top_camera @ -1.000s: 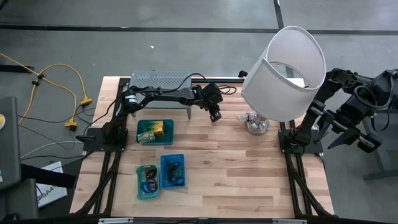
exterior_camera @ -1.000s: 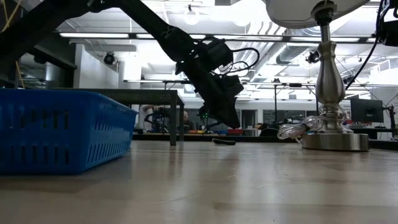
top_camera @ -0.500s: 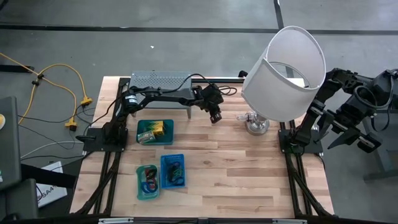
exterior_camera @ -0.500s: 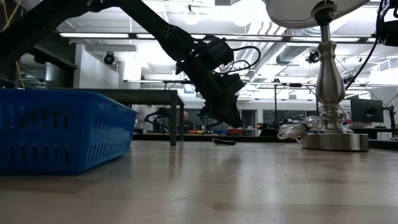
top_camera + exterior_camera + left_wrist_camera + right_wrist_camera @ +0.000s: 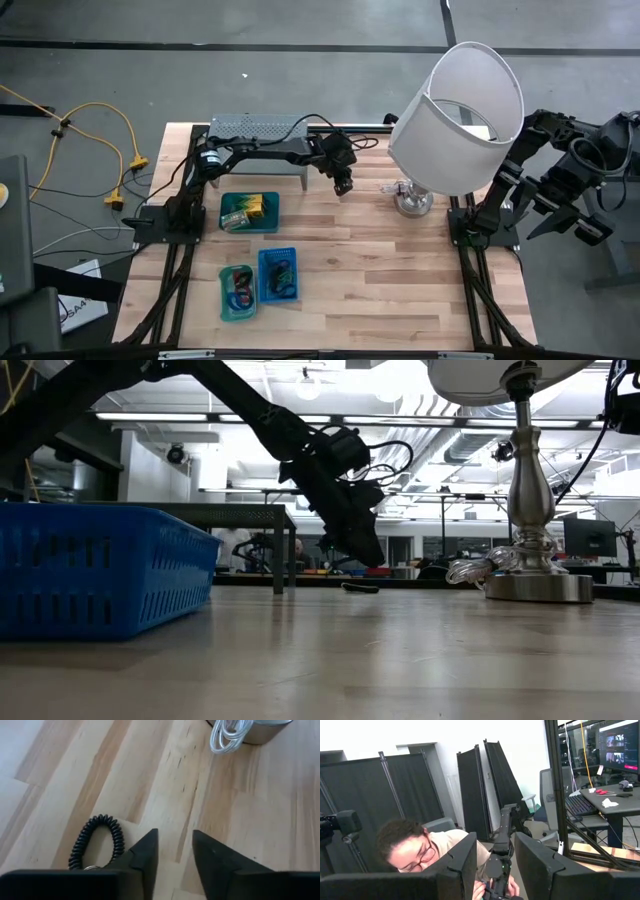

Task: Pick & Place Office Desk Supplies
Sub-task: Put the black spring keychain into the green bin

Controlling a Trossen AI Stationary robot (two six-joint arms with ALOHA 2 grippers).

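Observation:
A black coiled loop [image 5: 97, 842] lies flat on the wooden table, also seen in the low view as a small dark loop [image 5: 360, 588]. My left gripper [image 5: 175, 847] hovers just above the table at its far middle [image 5: 341, 184]. It is open with nothing between its fingers, and the loop lies just outside one finger. Other supplies lie in three trays: yellow-green packets in a green tray [image 5: 248, 211], dark bands in a blue tray [image 5: 278, 273], and rings in a teal tray [image 5: 237, 292]. My right gripper [image 5: 495, 845] is open and raised off the table's right edge.
A lamp with a big white shade [image 5: 460, 105] stands at the far right; its base [image 5: 412, 201] and bundled clear cord [image 5: 227, 735] are close beyond my left gripper. A grey perforated rack [image 5: 258, 130] stands at the far edge. A person shows in the right wrist view.
My left gripper has turned at the wrist and swung slightly toward the table's left edge, staying just above the table by the black loop. The loop has not moved.

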